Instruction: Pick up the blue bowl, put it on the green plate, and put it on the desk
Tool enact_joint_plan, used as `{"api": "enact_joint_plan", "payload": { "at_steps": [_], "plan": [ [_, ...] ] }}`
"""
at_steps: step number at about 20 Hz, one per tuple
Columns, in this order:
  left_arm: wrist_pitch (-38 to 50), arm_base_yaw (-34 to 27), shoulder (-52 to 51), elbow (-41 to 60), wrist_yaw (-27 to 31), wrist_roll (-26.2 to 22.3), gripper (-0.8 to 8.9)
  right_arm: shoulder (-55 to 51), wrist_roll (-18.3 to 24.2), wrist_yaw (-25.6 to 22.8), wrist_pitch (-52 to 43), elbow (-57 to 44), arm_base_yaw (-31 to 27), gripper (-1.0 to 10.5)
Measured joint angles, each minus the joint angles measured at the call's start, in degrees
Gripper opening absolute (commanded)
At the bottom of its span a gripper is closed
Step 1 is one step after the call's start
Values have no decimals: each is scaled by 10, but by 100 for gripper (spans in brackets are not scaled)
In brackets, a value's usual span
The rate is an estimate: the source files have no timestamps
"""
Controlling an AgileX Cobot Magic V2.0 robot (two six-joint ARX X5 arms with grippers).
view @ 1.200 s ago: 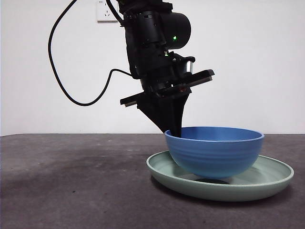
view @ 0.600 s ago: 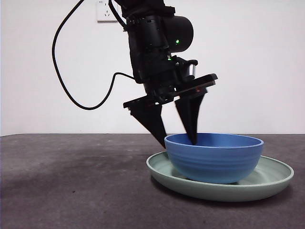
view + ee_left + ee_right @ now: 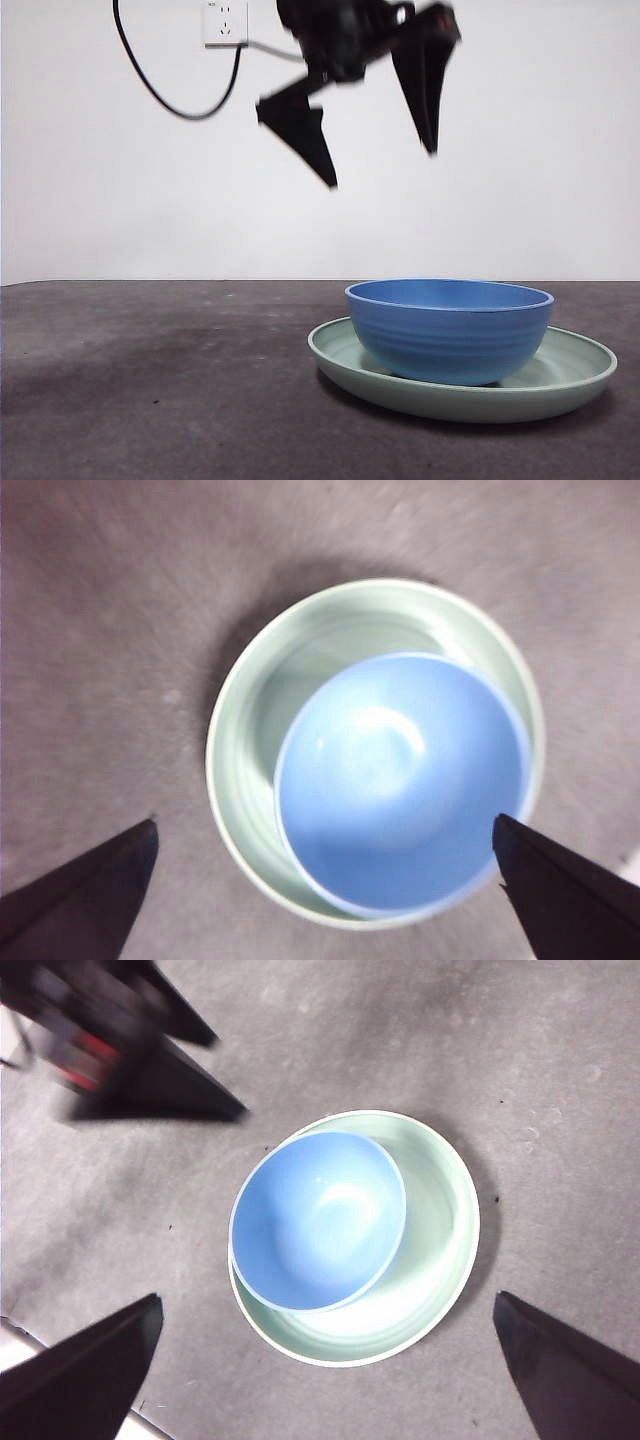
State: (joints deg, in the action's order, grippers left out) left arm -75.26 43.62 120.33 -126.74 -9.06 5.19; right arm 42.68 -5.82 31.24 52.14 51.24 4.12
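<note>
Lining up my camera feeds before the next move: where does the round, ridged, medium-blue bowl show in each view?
Front view: the round, matte blue bowl sits low, right of centre, inside the wide, pale mint-green plate.
Left wrist view: seen from above, right of centre, crowding one side of the plate.
Right wrist view: near the picture's centre, off-centre on the plate.
Shared landmark: the green plate's raised rim.
</note>
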Motion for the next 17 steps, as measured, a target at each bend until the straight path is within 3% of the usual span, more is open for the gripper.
{"api": "enact_joint_plan", "payload": {
  "at_steps": [8, 11, 17],
  "plan": [
    [-55, -26, -174, 22, 9, -47, 567, 0, 0, 0, 10, 0, 0, 645],
    [-54, -46, -245, 111, 11, -58, 567, 0, 0, 0, 10, 0, 0, 645],
    [49, -107, -484, 358, 13, -63, 567, 0, 0, 0, 10, 0, 0, 645]
  ]
}}
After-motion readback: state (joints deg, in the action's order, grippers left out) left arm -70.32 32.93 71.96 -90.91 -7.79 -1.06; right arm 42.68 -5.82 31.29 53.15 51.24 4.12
